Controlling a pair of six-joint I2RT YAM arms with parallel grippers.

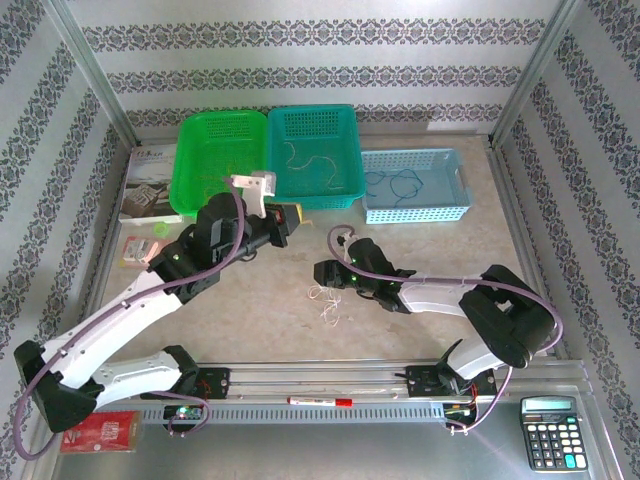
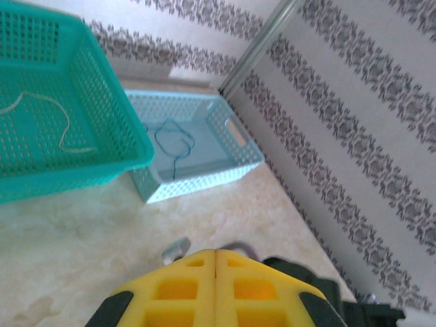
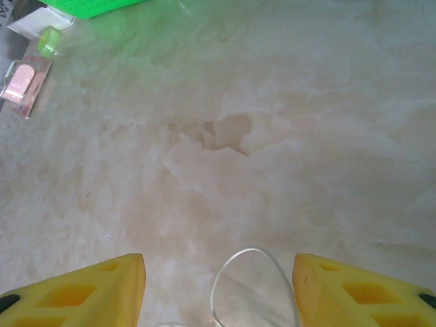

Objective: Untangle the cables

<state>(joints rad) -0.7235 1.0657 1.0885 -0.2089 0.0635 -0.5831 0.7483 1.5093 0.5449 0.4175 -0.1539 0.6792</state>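
A thin white cable (image 1: pixel 325 300) lies in loose curls on the table, just in front of my right gripper (image 1: pixel 320 272). In the right wrist view one white loop (image 3: pixel 251 286) of it sits on the table between the yellow fingers (image 3: pixel 102 289) of my right gripper (image 3: pixel 218 264), which is open and touches nothing. A pale wire (image 2: pixel 48 116) lies in the teal basket (image 1: pixel 312 155), and a blue wire (image 2: pixel 174 143) in the light blue basket (image 1: pixel 415 186). My left gripper (image 2: pixel 216 253) hovers shut on a thin pale cable in front of the baskets (image 1: pixel 292 216).
A green basket (image 1: pixel 220 160) stands at the back left, with a booklet (image 1: pixel 148 195) and small packets (image 1: pixel 140 248) beside it. On the near rail lies a red marker (image 1: pixel 320 401), and in front of the rail lie a red packet (image 1: pixel 100 432) and a calculator (image 1: pixel 551 432).
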